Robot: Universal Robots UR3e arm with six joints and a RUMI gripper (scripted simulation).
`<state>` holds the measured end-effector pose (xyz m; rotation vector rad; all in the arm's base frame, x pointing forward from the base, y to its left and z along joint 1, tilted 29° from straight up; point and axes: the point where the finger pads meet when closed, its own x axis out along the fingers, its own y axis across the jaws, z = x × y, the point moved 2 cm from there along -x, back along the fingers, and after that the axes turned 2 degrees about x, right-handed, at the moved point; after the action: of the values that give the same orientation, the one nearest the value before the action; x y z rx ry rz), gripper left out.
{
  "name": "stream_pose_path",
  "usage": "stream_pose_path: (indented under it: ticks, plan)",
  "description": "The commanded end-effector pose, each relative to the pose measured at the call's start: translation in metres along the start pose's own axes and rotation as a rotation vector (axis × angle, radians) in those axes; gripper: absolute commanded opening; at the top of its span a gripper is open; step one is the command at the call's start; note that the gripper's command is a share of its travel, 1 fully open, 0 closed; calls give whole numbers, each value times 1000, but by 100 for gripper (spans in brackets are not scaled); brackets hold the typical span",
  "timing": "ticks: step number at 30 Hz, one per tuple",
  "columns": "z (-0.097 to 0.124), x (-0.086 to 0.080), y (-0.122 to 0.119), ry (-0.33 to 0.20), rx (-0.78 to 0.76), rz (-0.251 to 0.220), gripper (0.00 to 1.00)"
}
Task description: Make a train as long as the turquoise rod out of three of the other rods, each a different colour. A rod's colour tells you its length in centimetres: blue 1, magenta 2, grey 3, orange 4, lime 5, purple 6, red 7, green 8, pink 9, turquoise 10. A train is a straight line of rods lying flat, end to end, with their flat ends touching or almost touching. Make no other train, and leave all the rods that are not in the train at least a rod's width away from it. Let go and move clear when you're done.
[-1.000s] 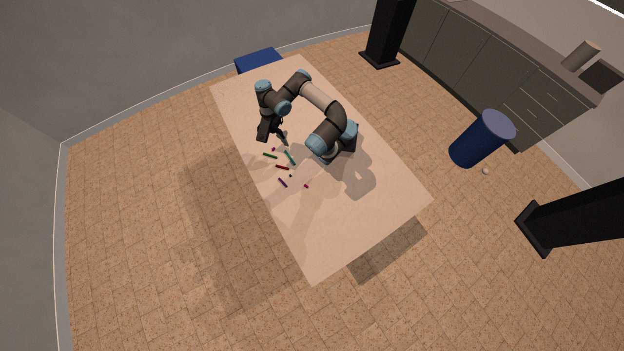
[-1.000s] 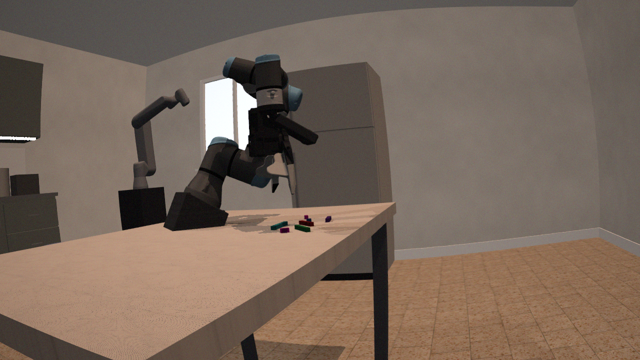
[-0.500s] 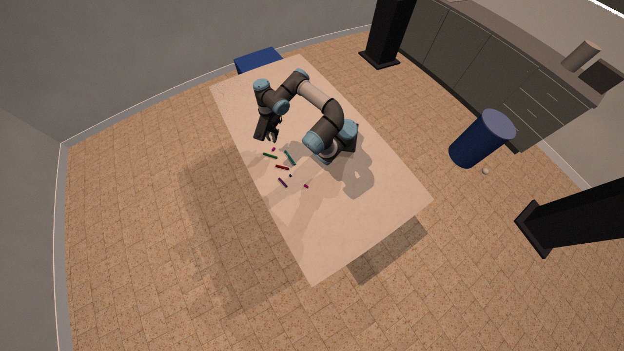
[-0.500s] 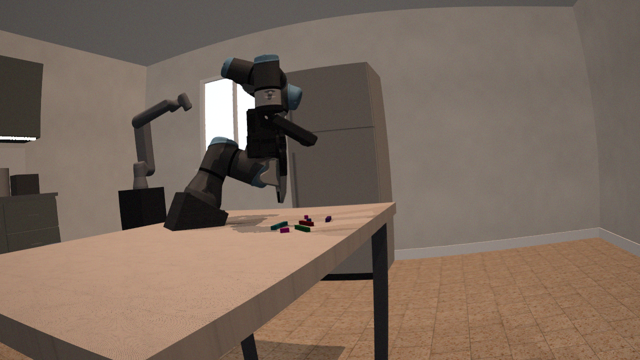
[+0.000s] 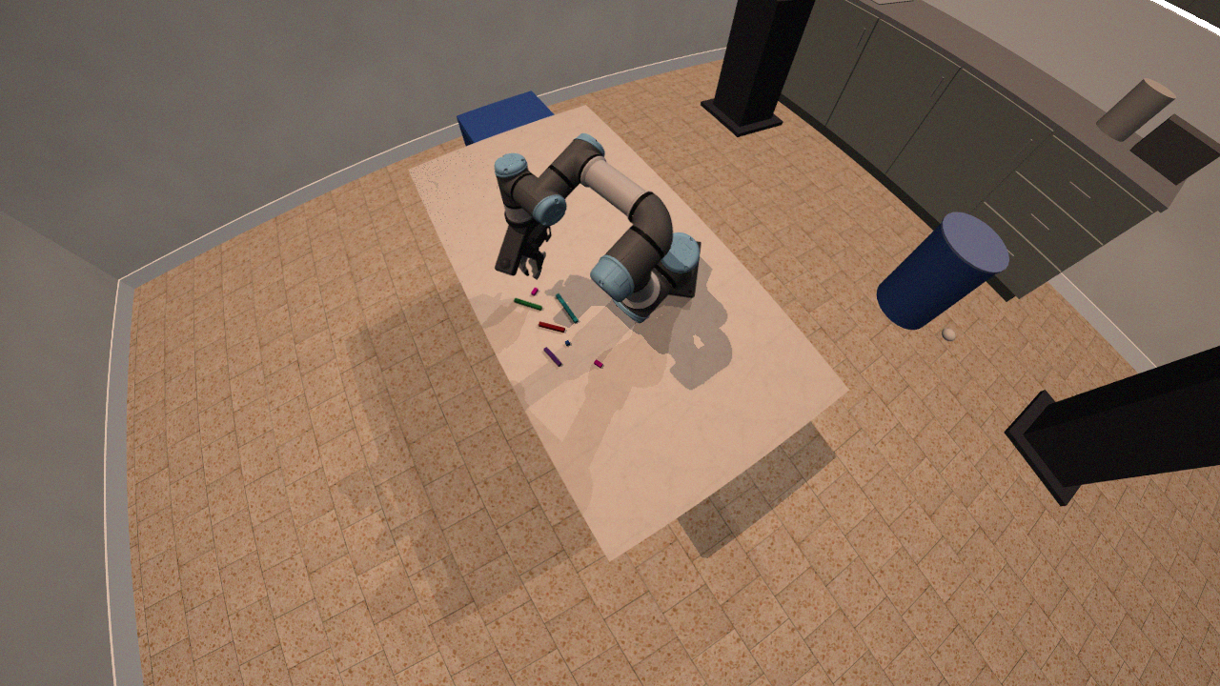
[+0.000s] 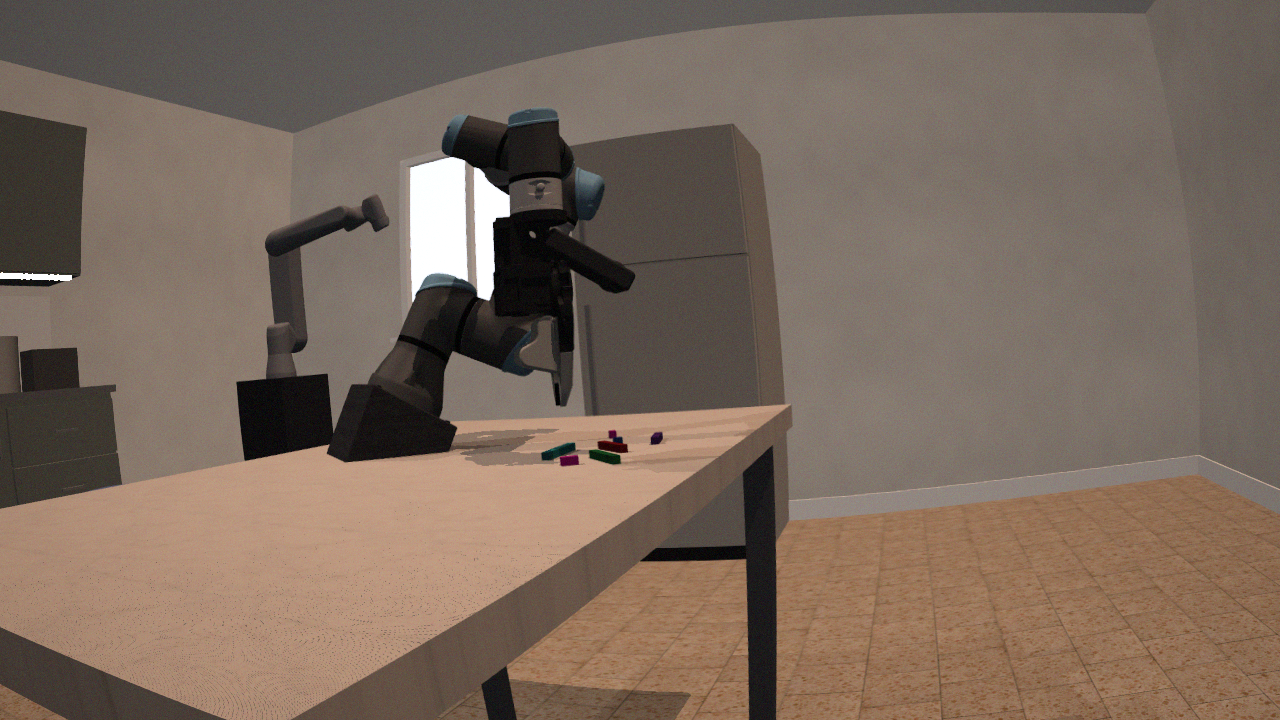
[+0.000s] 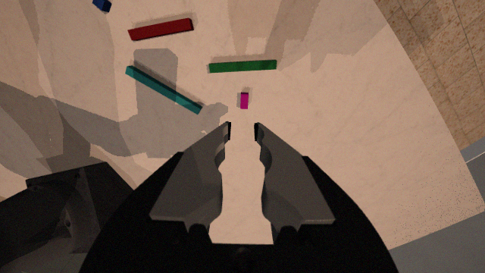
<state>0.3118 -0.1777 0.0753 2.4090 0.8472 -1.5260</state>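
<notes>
Seven loose rods, table beneath

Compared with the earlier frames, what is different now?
The claw has narrowed from a wider spread, its fingers now close together but apart, with nothing between them. The arm shifted only slightly. Nothing was taken hold of; the rods stayed put.
</notes>
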Motion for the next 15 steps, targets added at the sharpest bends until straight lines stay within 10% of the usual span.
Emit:
stream_pose_path:
  ticks: [1, 15]
  plan:
    - [0, -1, 1, -2, -1, 3, 14]
    - [0, 1, 1, -2, 0, 2, 14]
